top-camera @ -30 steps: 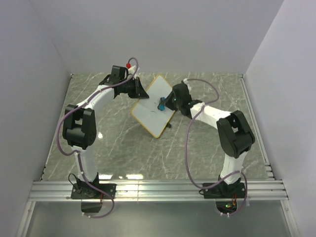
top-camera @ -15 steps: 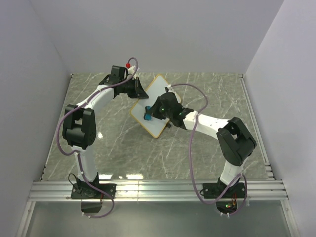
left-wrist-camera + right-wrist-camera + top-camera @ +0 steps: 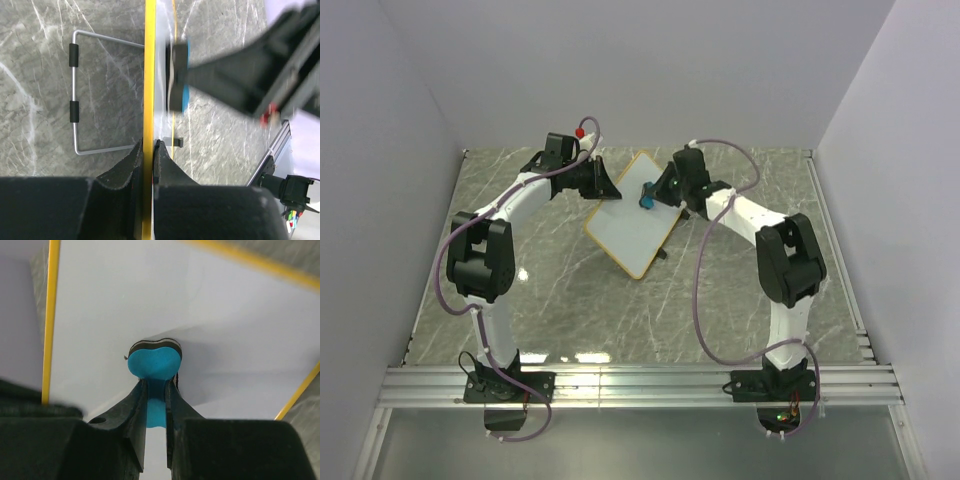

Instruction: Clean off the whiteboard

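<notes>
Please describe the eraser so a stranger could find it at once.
The grey marble table holds a tan-framed white board. Against the board's far part sits a small blue eraser, pinched in the right gripper. It is the only bright blue thing there.

left gripper (image 3: pixel 149 146) pinched tight on whiteboard (image 3: pixel 632 232) frame, arm stretched way forward, elbow bent. right gripper (image 3: pixel 156 390) squeezing eraser (image 3: pixel 153 361) between fingertips, wrist tipped down, arm reaching forward-left

Quick count: one whiteboard (image 3: pixel 632 225), one blue eraser (image 3: pixel 647 192), one wire stand (image 3: pixel 74 111), two arms (left arm (image 3: pixel 515 200), right arm (image 3: pixel 745 212)), one table (image 3: pixel 570 300).
</notes>
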### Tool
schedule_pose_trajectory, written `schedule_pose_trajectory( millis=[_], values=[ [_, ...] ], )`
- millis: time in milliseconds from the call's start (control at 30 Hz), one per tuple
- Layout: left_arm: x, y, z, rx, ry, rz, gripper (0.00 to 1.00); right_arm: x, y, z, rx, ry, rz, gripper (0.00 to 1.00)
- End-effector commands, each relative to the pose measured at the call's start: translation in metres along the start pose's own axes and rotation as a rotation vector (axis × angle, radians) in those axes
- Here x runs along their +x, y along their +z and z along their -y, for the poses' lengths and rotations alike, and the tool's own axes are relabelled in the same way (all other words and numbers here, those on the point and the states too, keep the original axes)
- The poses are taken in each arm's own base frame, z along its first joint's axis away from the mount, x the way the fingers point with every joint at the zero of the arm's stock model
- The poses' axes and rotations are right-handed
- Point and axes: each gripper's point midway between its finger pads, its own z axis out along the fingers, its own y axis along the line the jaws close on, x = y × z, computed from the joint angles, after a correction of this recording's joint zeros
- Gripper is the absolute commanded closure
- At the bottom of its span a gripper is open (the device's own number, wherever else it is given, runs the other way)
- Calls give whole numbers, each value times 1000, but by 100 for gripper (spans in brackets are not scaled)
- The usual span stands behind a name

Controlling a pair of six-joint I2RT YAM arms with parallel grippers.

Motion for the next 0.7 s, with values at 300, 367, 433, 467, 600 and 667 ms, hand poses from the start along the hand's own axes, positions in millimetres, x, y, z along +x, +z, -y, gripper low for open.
schedule_pose_trajectory(
  millis=[300,367,433,467,600,667],
  values=[
    [30,6,-13,-96,19,-80,100,9,23,40,102,0,-47,100],
    [29,6,-13,-97,22,-79,100,26,12,47,99,18,-57,100],
    [27,5,-13,-97,25,-75,100,38,2,48,86,39,-63,100],
    [28,6,-14,-101,23,-77,100,54,-8,44,63,33,-81,100],
    [29,7,-15,-100,23,-78,100,100,-32,19,1,-32,-133,100],
    [29,7,-14,-99,25,-75,100,120,-40,4,-38,-64,-163,100]
  ],
)
